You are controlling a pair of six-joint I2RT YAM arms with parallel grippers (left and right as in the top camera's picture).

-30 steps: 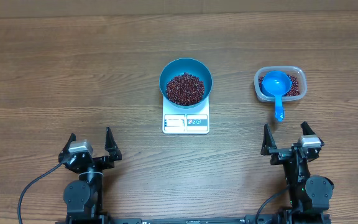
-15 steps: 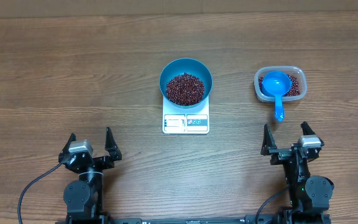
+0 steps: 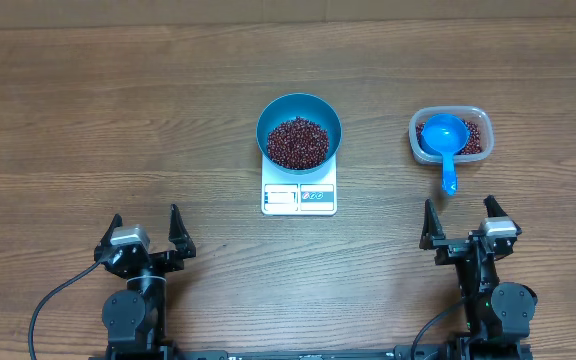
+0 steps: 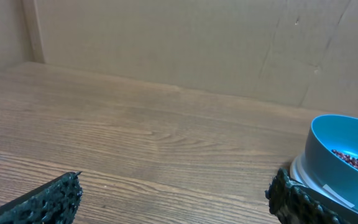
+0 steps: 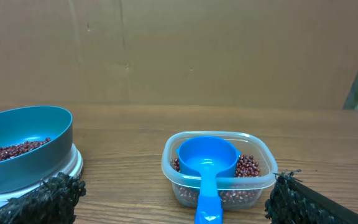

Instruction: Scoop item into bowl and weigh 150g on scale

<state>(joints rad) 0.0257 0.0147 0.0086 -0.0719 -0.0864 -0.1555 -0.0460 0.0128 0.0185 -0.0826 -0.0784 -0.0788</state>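
Note:
A teal-blue bowl [image 3: 299,132] stands on the white scale [image 3: 299,196] at the table's middle and holds a heap of dark red-brown beans [image 3: 297,142]. The right wrist view shows the bowl [image 5: 23,146] at far left, on the scale [image 5: 73,163]; the left wrist view shows it [image 4: 344,158] at far right. More beans [image 3: 472,138] lie in a clear tub [image 3: 450,134] with a bright blue scoop [image 3: 442,142] resting in it, handle toward me. My left gripper [image 3: 146,230] and right gripper [image 3: 460,217] stand open and empty near the front edge.
The clear tub [image 5: 219,167] with the scoop [image 5: 207,165] sits straight ahead of my right gripper [image 5: 174,196]. A cardboard wall [image 5: 179,50] closes the far side of the wooden table [image 3: 118,110]. Bare wood lies before my left gripper [image 4: 174,194].

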